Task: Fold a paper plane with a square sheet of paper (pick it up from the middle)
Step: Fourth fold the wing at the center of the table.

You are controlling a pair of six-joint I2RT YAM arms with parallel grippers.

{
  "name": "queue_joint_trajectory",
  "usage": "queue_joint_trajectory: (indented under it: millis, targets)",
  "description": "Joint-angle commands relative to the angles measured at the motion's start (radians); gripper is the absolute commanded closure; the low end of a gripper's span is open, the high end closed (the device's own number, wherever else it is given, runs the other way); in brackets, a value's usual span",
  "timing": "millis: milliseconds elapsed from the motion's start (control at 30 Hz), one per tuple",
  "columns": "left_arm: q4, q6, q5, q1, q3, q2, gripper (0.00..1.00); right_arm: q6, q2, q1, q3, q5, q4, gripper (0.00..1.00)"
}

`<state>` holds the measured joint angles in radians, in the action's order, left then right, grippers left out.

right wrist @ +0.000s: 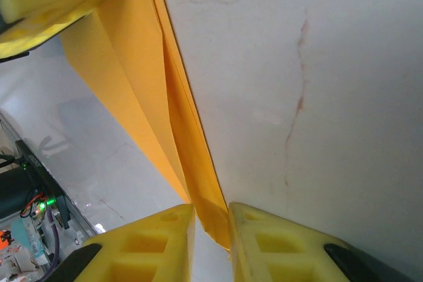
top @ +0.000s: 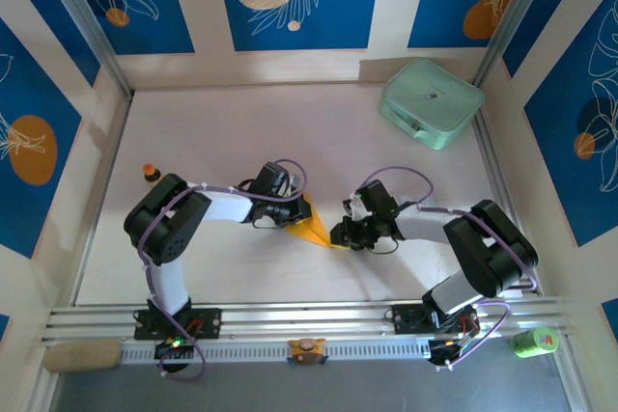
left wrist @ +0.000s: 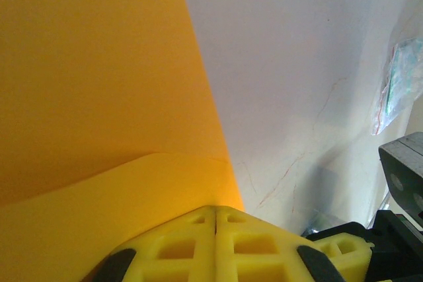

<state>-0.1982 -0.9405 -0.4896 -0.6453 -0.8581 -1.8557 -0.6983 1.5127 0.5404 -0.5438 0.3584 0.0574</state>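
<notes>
The square sheet of paper [top: 315, 225] is orange-yellow and folded into a narrow pointed shape. It lies on the white table between my two grippers. My left gripper [top: 295, 209] is shut, jaws pressed together, with its tips down on the paper's wide end [left wrist: 99, 97]; a folded flap shows just ahead of those tips [left wrist: 216, 211]. My right gripper [top: 338, 236] is at the pointed end. Its jaws [right wrist: 211, 219] stand slightly apart around the raised folded ridge [right wrist: 185, 143], which leans on the right finger with a gap on the left.
A mint-green rounded case [top: 431, 103] sits at the back right. A small brown orange-capped bottle [top: 151, 172] stands near the left wall. A clear plastic bag [left wrist: 396, 84] lies off to the side. The aluminium rail [top: 309, 320] runs along the near edge.
</notes>
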Motion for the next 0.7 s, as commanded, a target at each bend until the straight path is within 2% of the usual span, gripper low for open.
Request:
queue_joint_trajectory:
  millis: [0,300,500,667]
  targets:
    - [0.019,0.010,0.011,0.012,0.019,-0.020,0.96,0.022,-0.007,0.009,-0.017,-0.019,0.057,0.77]
    - [0.019,0.012,0.008,0.012,0.017,-0.023,0.96,0.021,0.054,0.034,-0.038,-0.067,0.101,0.79]
    - [0.016,0.011,0.007,0.012,0.018,-0.026,0.96,0.012,0.065,0.036,-0.043,-0.072,0.102,0.89]
    - [0.017,0.011,0.007,0.013,0.018,-0.027,0.96,0.009,0.055,0.029,-0.038,-0.029,0.080,0.91]
